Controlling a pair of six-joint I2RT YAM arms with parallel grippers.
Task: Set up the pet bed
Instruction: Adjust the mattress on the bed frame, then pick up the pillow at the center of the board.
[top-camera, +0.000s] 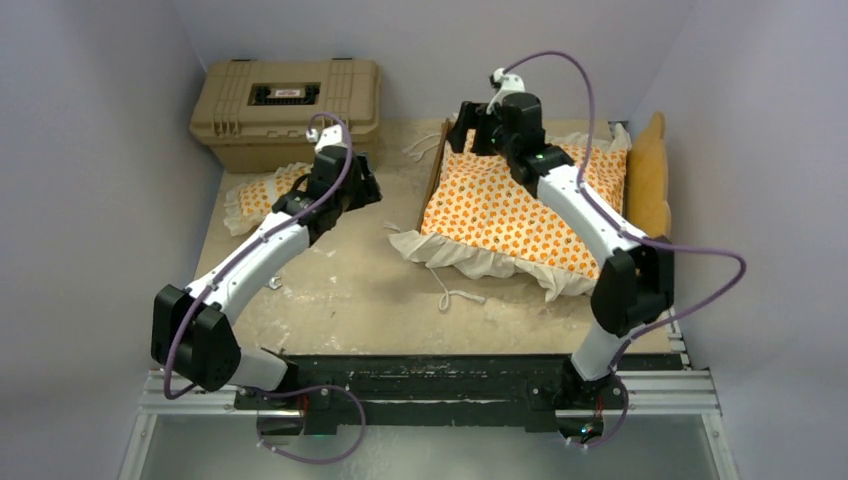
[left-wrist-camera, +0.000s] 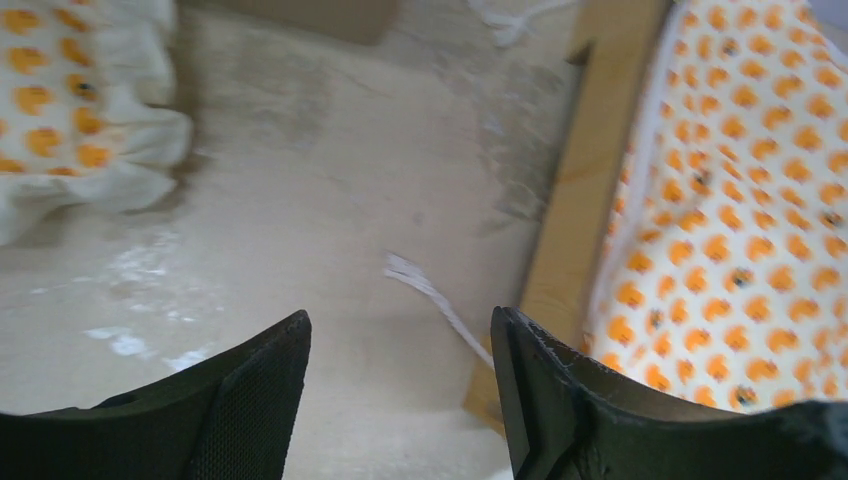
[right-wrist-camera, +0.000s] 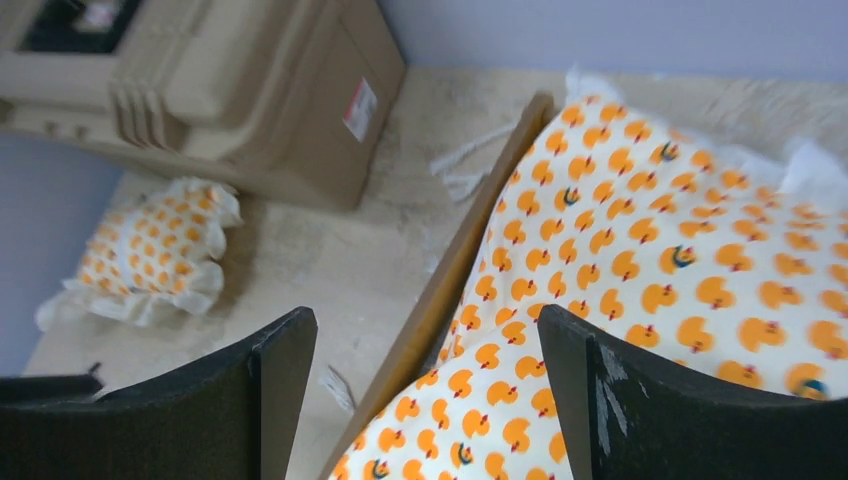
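Mattress cushion (top-camera: 520, 205) lies on the frame (top-camera: 650, 185) – pillow (top-camera: 262, 195) well apart

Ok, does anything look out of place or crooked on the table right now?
The mattress sits crooked on the bed frame: its near ruffled corner spills past the frame onto the table. The small pillow lies apart on the table beside the tan case, not on the bed.

Soft, even overhead light, faint shadows, slight motion blur in left wrist view
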